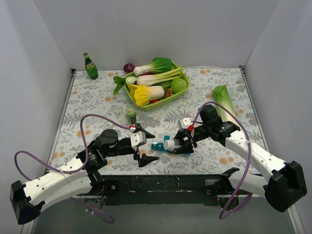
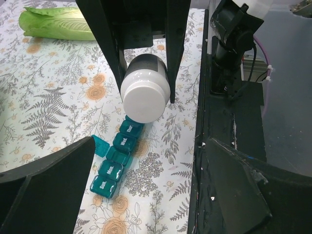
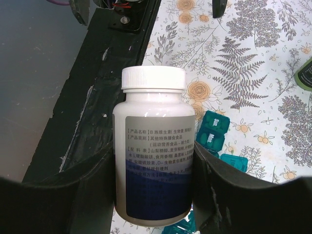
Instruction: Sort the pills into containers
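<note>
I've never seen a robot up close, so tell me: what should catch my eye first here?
A white-capped pill bottle, clamped in the right gripper and tipped on its side, held over the teal pill organiser at the middle front. The left gripper faces it, jaws open and empty. Behind, a lime-green basket brims with vegetables.

Your right gripper [image 3: 154,163] has matt black plastic fingers [image 3: 243,200]. Between them you see a smooth, glossy white plastic bottle [image 3: 146,105] with a ribbed cap [image 3: 153,78] and a satin printed label [image 3: 153,141]. Beyond the fingers, the pill organiser [image 2: 114,165] is glossy translucent teal plastic.
</note>
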Available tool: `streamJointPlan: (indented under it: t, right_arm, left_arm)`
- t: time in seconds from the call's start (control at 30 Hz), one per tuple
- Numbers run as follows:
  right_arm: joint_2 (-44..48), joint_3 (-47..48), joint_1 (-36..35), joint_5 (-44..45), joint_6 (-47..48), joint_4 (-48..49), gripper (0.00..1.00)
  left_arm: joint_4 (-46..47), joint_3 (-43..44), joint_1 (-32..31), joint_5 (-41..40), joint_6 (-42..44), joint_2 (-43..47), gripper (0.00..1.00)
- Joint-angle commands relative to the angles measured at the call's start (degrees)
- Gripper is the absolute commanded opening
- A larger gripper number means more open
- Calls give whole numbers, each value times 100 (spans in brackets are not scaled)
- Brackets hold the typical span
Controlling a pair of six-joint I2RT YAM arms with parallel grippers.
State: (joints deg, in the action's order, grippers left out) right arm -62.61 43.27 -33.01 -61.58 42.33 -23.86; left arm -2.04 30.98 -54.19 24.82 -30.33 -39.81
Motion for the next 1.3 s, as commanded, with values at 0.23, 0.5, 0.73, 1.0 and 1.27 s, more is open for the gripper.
streamJointPlan:
  t: [0.23,0.5,0.73,1.0,1.27]
  right_arm:
    - [91,-2,32,-267,100,21,12]
    - [91,-29,32,-284,100,13,12]
    - [38,-20,32,-302,100,21,12]
    - [73,-29,32,-293,100,13,12]
    - [65,-38,32,-311,100,39,12]
  left_arm:
    - [389,31,-3,216,44,-44,98]
    - [433,57,-3,225,115,-88,98]
    - [547,154,-3,383,246,-316,98]
    - [634,487,-3,524,457,-949,98]
    - [960,734,-3,392,431,-1537,93]
